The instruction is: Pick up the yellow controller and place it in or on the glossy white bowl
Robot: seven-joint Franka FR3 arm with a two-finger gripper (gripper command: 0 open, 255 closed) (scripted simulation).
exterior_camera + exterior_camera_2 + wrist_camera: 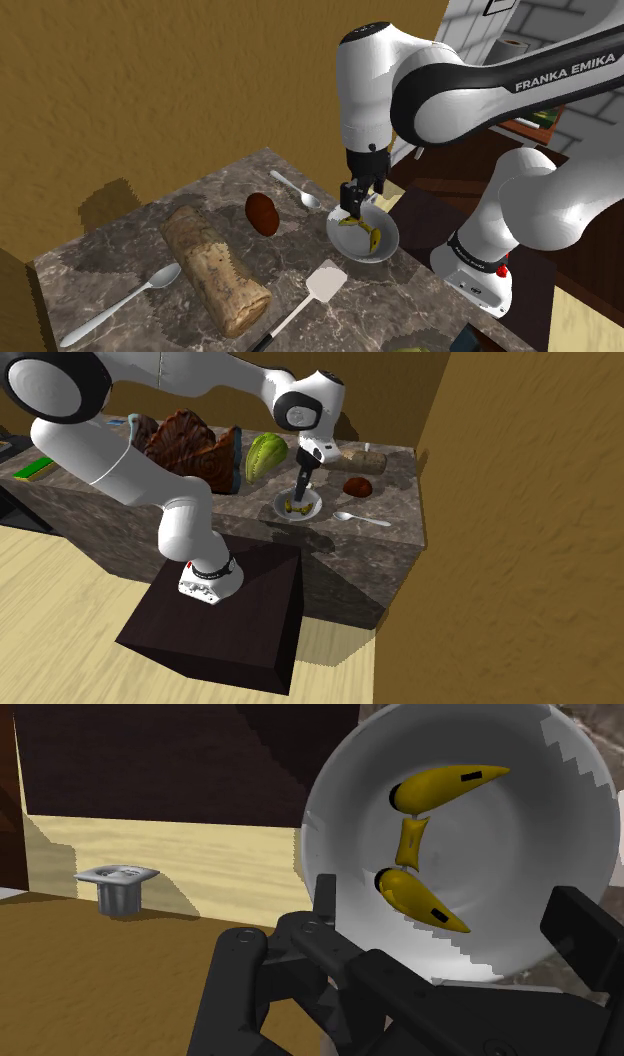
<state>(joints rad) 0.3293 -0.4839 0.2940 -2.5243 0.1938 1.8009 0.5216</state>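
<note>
The white arm (450,90) reaches from its dark box stand (225,622) over a stone-patterned table (120,260) that is backed by brown walls. The longest thing on the table is a pale loaf of bread (213,268), lying slantwise toward the shoulder view's lower left. At the table edge nearest the stand sits the white bowl (385,235), upright. A white spatula (325,283) lies just beside it, on the side toward the shoulder view's bottom edge. A large spoon (125,300) lies beyond the loaf toward that view's left, and a smaller spoon (297,190) lies near the bowl toward the far corner. A dark brown rounded lump (262,213) rests between the loaf and the small spoon. In the second exterior view a green rounded thing (265,457) and a brown ridged thing (190,447) stand farther along the table, partly behind the arm. The black gripper (358,205) hangs pointing down over the bowl, its fingers spread apart with nothing between them. The yellow controller (411,839) lies inside the bowl on its curved wall, below the fingertips and clear of them, with its two horn-shaped ends pointing the same way.
</note>
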